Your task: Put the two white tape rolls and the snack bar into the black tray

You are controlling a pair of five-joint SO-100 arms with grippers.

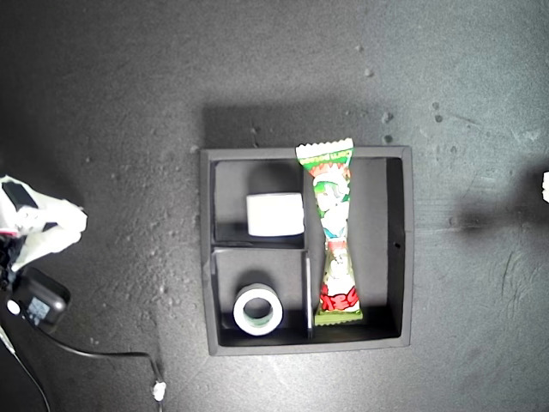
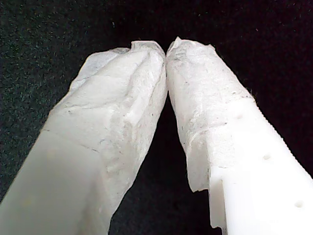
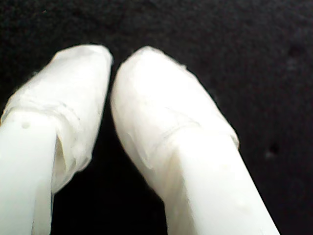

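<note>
Black tray [image 1: 206,257] mid-table holding snack bar [image 1: 333,236] in its long compartment, one tape roll [image 1: 258,310] and another [image 1: 274,215] in the small ones.
Bare table all round; my first gripper [image 2: 166,49] is pinched closed and empty, my second gripper [image 3: 111,66] nearly closed, empty.

Black tray [image 1: 206,257] — two tape rolls sitting in separate small compartments, one on edge [image 1: 274,215], one flat [image 1: 258,310]; snack bar [image 1: 334,236] lying along the long compartment.

Black tray [image 1: 206,249], white tape rolls [image 1: 274,215], green-white-red snack bar [image 1: 334,232]
</note>
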